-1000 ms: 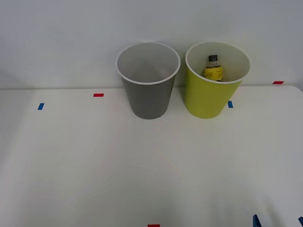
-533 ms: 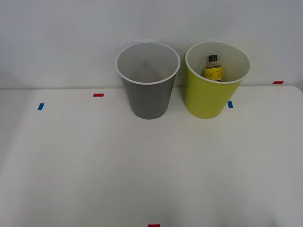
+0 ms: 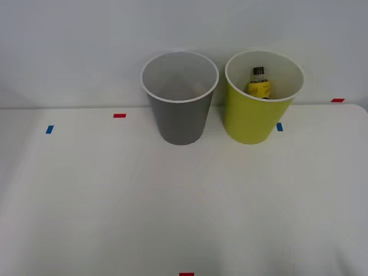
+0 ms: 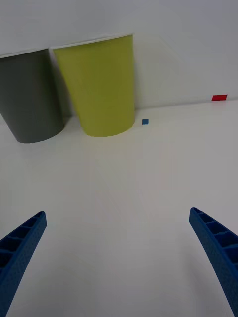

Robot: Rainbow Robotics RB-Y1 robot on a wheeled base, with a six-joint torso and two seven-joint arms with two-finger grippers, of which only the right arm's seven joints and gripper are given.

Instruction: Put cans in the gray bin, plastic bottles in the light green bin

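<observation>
The gray bin (image 3: 179, 115) stands upright at the back of the white table, with the light green bin (image 3: 253, 118) just to its right. A plastic bottle (image 3: 259, 83) with a black cap and yellow label stands inside the light green bin. The cans are out of view; I see only the pale inner wall of the gray bin. In the right wrist view my right gripper (image 4: 117, 213) is open with nothing between its blue fingers (image 4: 22, 242). It hovers over bare table, well short of the gray bin (image 4: 29, 94) and the light green bin (image 4: 101, 84).
Small red tape marks (image 3: 119, 115) and blue tape marks (image 3: 49, 129) dot the white table (image 3: 172, 201). A white wall rises right behind the bins. The table's right edge runs near the red mark (image 3: 337, 100).
The blue fingertips seen at the front view's lower right edge a second ago have drawn back out of that view. The bins and bottle have not moved.
</observation>
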